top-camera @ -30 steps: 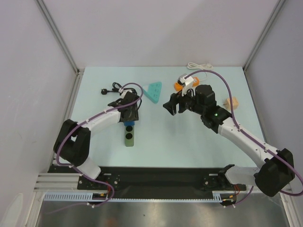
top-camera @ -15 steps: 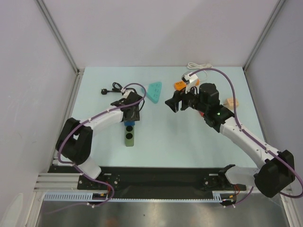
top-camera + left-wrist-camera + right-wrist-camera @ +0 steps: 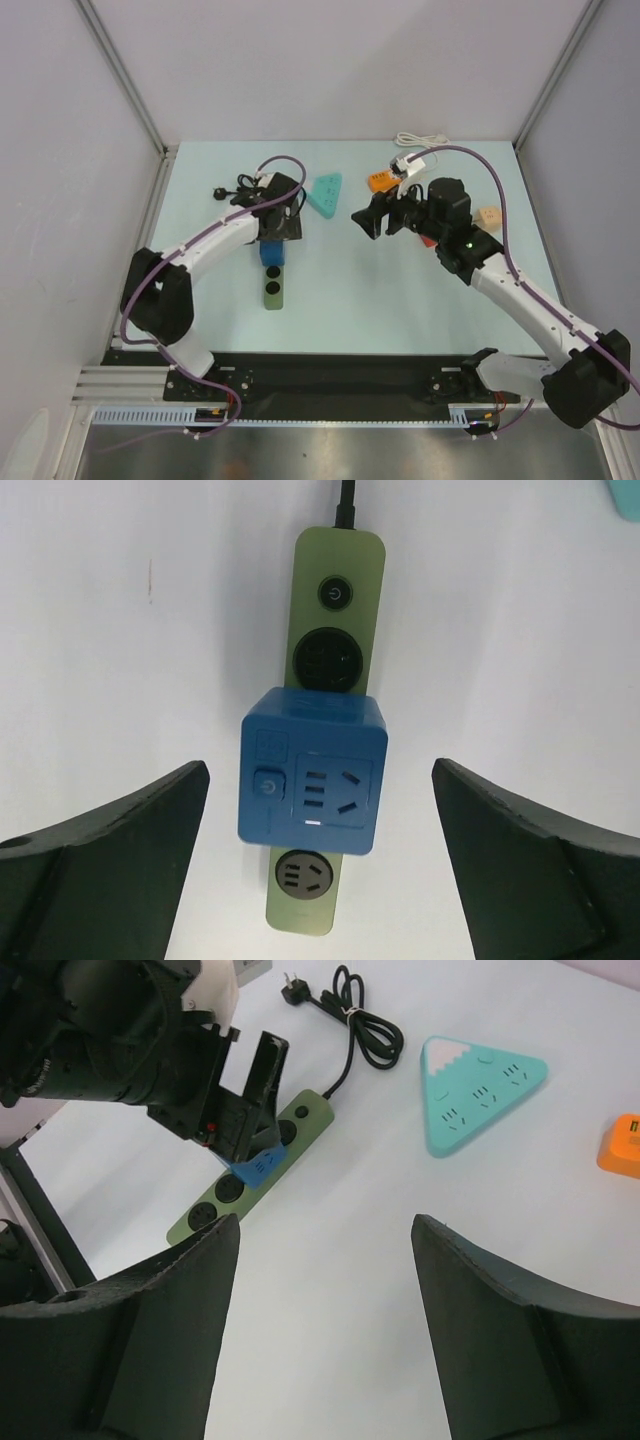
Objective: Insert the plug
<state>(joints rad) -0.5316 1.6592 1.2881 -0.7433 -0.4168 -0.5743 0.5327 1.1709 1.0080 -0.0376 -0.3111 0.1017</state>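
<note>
The small black plug (image 3: pixel 220 193) (image 3: pixel 293 993) lies on the table at the far left, and no gripper touches it. Its looped black cord (image 3: pixel 243 185) (image 3: pixel 370 1035) runs to the green power strip (image 3: pixel 272 288) (image 3: pixel 340 590). A blue cube adapter (image 3: pixel 271 253) (image 3: pixel 312 770) sits plugged on the strip's middle. My left gripper (image 3: pixel 280 230) (image 3: pixel 320 770) hovers over the cube, open, its fingers well clear of both sides. My right gripper (image 3: pixel 373 220) (image 3: pixel 325 1222) hangs open and empty above mid-table.
A teal triangular power strip (image 3: pixel 324 193) (image 3: pixel 480 1090) lies right of the left gripper. An orange power strip (image 3: pixel 380 181) (image 3: pixel 622 1145) with a white cord (image 3: pixel 420 140) sits at the far right. A wooden block (image 3: pixel 488 216) lies near the right wall.
My left gripper has opened wider, let go of the blue cube and risen straight up. The right arm has drifted slightly right.
</note>
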